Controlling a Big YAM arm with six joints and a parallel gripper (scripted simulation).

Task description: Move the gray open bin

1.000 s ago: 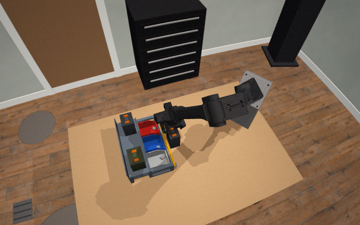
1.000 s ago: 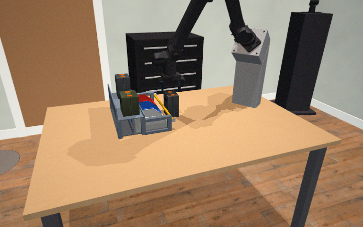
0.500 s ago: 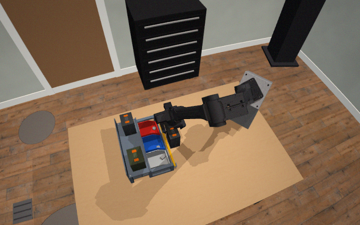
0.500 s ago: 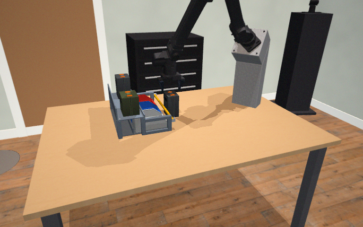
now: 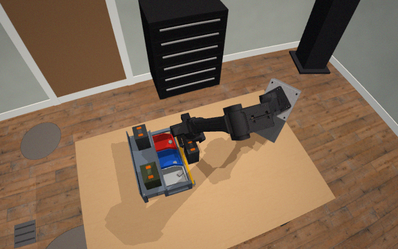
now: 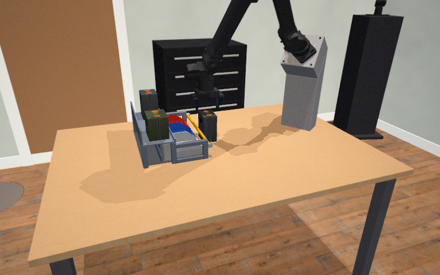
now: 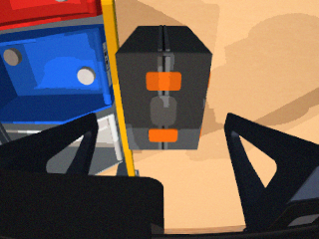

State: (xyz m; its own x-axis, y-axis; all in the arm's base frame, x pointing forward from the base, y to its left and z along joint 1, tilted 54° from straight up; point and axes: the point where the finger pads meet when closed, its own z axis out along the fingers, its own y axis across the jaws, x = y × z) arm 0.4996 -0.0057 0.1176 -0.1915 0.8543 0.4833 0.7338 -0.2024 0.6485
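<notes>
3 black drawer-pull-free details aside, 1 black cabinet (image 5: 187,55) (image 6: 165,65) stands by the wall.1 black cabinet (image 5: 154,58) (image 6: 158,71) stands near 1 brown panel (image 5: 73,43) (image 6: 61,71).
</notes>
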